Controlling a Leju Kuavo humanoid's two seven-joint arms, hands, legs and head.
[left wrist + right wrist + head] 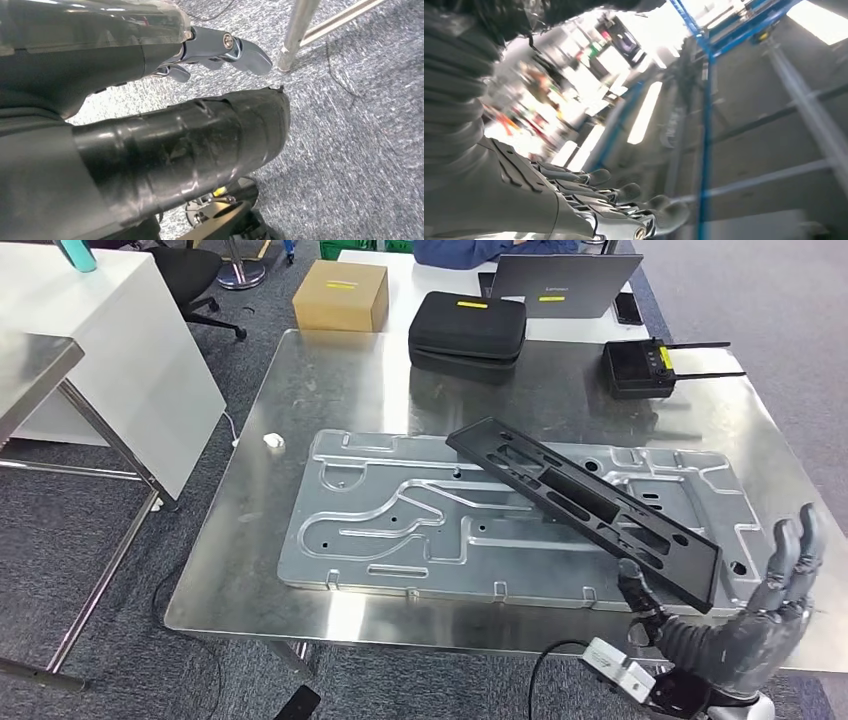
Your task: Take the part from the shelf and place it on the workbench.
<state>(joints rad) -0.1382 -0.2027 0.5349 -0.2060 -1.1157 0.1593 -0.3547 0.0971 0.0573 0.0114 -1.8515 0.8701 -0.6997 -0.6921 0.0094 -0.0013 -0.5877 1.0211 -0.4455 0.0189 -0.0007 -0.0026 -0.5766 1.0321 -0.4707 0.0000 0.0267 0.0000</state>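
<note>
Steel workbench, long black part lying slantwise on the grey plate.
Right hand spread at the part's near end, thumb touching its edge; left hand hangs empty, fingers loosely apart.

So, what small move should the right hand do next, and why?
Probably draw the right hand back. The black part already lies on the metal plate on the workbench, and the fingers are spread with nothing in them.

The head camera looked down from high onto the steel workbench. The left wrist camera sat close above grey carpet; the right wrist camera faced upward at blurred ceiling lights
</note>
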